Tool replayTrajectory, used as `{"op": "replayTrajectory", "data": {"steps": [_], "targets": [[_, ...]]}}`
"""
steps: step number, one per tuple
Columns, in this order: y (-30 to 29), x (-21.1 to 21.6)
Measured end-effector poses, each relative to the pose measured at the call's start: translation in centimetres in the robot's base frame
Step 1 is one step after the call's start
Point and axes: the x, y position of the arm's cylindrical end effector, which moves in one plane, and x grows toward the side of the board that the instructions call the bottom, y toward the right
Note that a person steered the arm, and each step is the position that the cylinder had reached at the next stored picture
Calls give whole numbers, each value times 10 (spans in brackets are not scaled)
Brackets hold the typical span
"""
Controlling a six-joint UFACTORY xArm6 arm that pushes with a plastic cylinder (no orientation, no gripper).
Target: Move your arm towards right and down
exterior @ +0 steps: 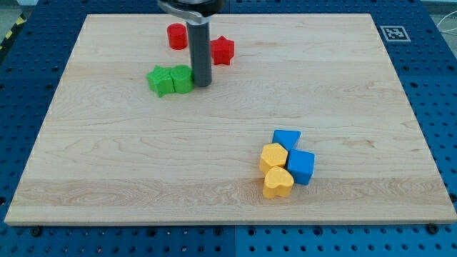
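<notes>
My tip (202, 85) rests on the board at the view's upper left, touching the right side of a green cylinder (182, 78). A green star-like block (161, 81) sits against that cylinder's left. A red cylinder (176, 36) stands above and left of the rod. A red star (223, 50) lies just right of the rod. At the view's lower right is a cluster: a blue block (287, 139), a blue cube (301, 166), a yellow hexagon-like block (273, 156) and a yellow heart (278, 183).
The wooden board (107, 178) lies on a blue perforated table (21, 86). A black-and-white marker tag (392, 32) sits off the board's top right corner.
</notes>
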Motion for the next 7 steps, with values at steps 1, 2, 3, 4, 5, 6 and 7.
{"op": "replayTrajectory", "data": {"steps": [1, 2, 3, 4, 5, 6, 7], "targets": [[-22, 0], [-48, 1], [-63, 10], [-32, 30], [-22, 44], [-22, 44], [-12, 26]]}}
